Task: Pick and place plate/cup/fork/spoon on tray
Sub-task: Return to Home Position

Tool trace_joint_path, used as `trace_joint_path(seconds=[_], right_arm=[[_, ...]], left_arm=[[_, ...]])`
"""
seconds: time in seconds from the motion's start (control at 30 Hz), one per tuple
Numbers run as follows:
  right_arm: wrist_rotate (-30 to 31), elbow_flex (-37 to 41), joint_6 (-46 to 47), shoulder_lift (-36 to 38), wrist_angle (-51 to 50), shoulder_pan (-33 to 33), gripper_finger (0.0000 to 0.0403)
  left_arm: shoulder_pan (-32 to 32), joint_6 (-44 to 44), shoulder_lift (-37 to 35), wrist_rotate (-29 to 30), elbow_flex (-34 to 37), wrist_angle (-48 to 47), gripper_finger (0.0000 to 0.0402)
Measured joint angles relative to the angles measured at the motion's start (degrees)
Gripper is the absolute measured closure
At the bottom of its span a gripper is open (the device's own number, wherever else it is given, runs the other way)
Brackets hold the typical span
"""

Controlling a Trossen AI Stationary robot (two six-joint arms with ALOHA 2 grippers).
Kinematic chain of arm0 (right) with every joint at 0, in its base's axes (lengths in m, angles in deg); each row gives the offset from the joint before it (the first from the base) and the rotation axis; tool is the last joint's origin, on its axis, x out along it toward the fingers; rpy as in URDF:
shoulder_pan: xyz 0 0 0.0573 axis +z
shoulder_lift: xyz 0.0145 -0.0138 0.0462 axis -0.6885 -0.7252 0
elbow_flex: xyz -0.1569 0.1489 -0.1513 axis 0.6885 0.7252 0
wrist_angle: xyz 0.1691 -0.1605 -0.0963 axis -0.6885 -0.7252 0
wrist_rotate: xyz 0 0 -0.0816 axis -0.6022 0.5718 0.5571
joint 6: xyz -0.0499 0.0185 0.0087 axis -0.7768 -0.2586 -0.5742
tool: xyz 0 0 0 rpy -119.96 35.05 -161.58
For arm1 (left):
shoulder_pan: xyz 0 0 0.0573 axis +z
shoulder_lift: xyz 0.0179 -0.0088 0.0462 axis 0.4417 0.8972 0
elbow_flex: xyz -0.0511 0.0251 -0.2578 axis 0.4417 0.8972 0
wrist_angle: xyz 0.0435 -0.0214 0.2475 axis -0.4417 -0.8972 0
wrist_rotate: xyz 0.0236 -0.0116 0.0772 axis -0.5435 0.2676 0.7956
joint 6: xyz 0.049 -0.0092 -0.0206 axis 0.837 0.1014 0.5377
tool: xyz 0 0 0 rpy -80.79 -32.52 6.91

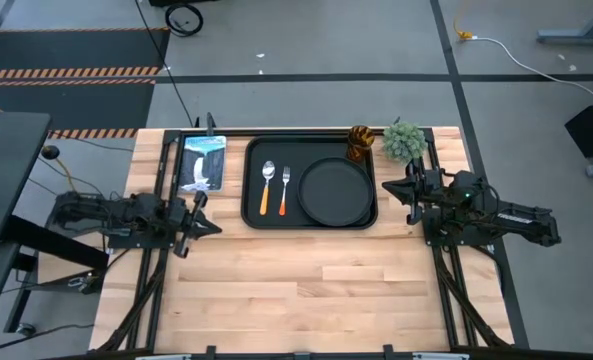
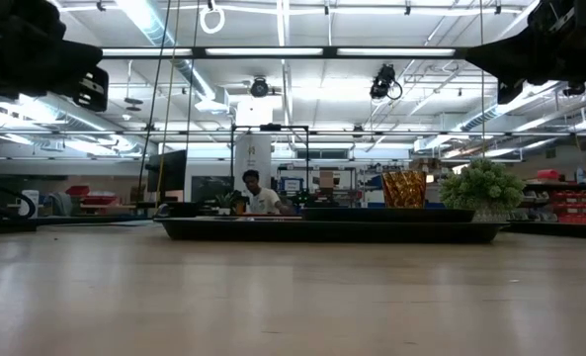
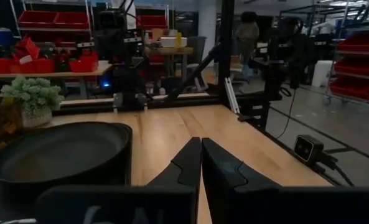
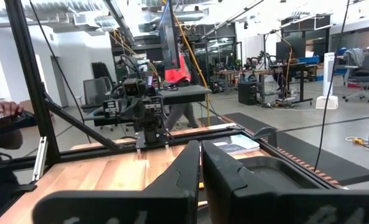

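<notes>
High view has pretty much everything laid out: the tray (image 1: 310, 217) sits between the two arms, with the plate (image 1: 335, 191) lying flat on it at the end nearer the right gripper (image 1: 408, 189). The spoon (image 1: 267, 187) and the fork (image 1: 284, 188) lie side by side on the tray's other end, nearer the left gripper (image 1: 198, 214), spoon on the outside, handles pointing toward the near edge of the table. The cup (image 1: 361, 142) stands in the tray's far corner on the right gripper's side, with a small green plant (image 1: 404, 141) right beside it and just ahead of the right arm. A picture card (image 1: 202, 162) lies on the wood a little past the left gripper, just beside the tray. Both arms sit raised at their own ends of the table, well clear of the tableware. Left wrist view shows that gripper's fingers (image 3: 187, 163) pressed together with nothing between them, plate rim (image 3: 60, 151) off to one side. Right wrist view is the same deal: fingers (image 4: 185, 168) closed up tight, holding nothing, with the tray's edge (image 4: 284, 174) beside them. Low view catches the cup (image 2: 404, 188) and plant (image 2: 482, 188) poking up behind the tray rim (image 2: 332, 230), and a person (image 2: 258, 195) way back in the room.
</notes>
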Motion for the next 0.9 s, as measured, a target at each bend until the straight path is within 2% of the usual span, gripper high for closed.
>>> trace_joint_path(seconds=[0.33,0.9], right_arm=[[0.0,0.0,0.0,0.0,0.0,0.0,0.0380],[0.0,0.0,0.0,0.0,0.0,0.0,0.0379]], left_arm=[[-0.5,-0.5,0.0,-0.1,0.1,3.5,0.0381],[-0.4,-0.7,0.5,0.0,0.1,3.9,0.0383]])
